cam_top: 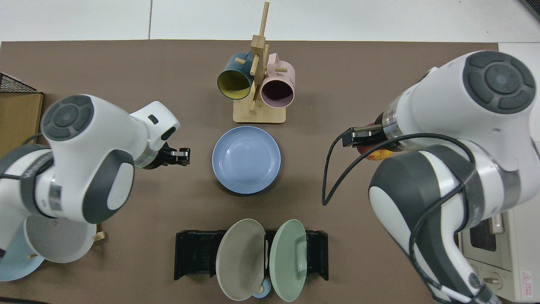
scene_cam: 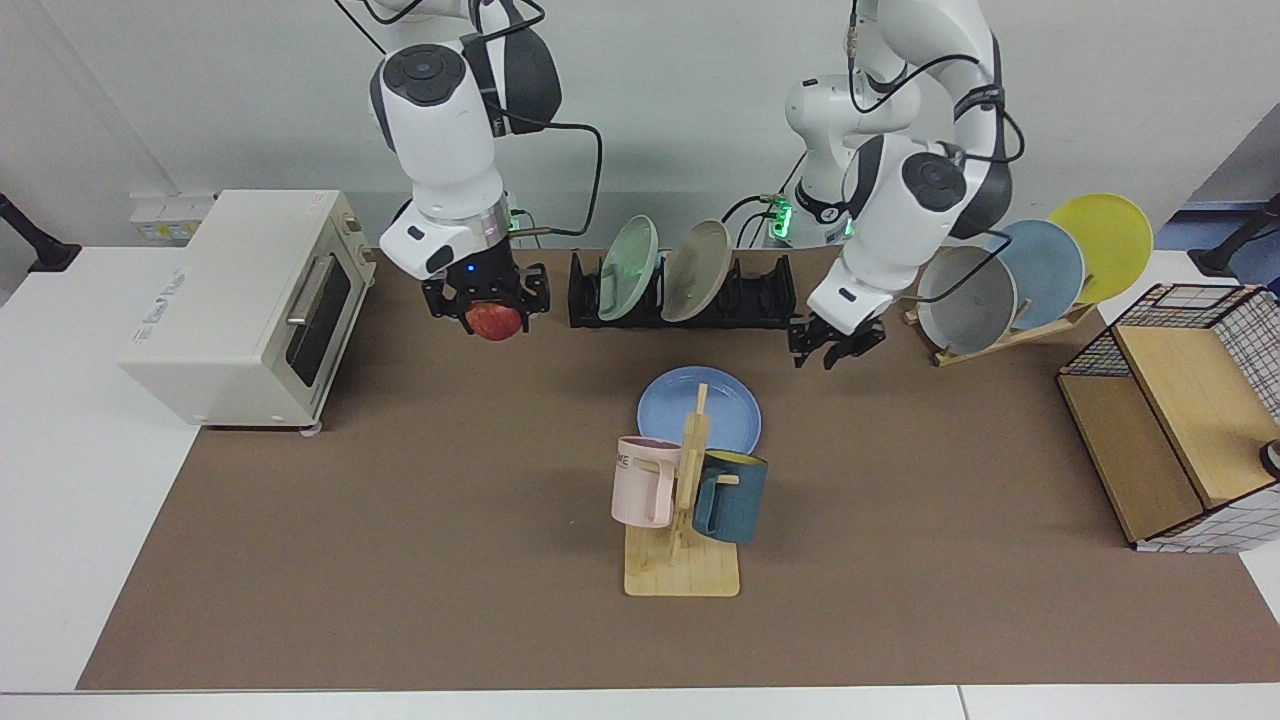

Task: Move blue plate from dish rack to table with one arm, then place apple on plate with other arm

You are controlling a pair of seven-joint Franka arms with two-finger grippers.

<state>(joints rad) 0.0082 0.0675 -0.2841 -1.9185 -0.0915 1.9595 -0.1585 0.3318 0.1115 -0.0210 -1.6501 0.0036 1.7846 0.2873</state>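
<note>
Jaws: left gripper (scene_cam: 836, 347) open, empty, beside blue plate (scene_cam: 700, 408) flat on table (scene_cam: 400, 520); right gripper (scene_cam: 486, 305) clamping apple (scene_cam: 494, 321), ready for drop-off.

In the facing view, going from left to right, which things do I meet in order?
Toaster oven → apple in the right gripper → dish rack → left gripper → wooden plate rack → wire basket.
</note>
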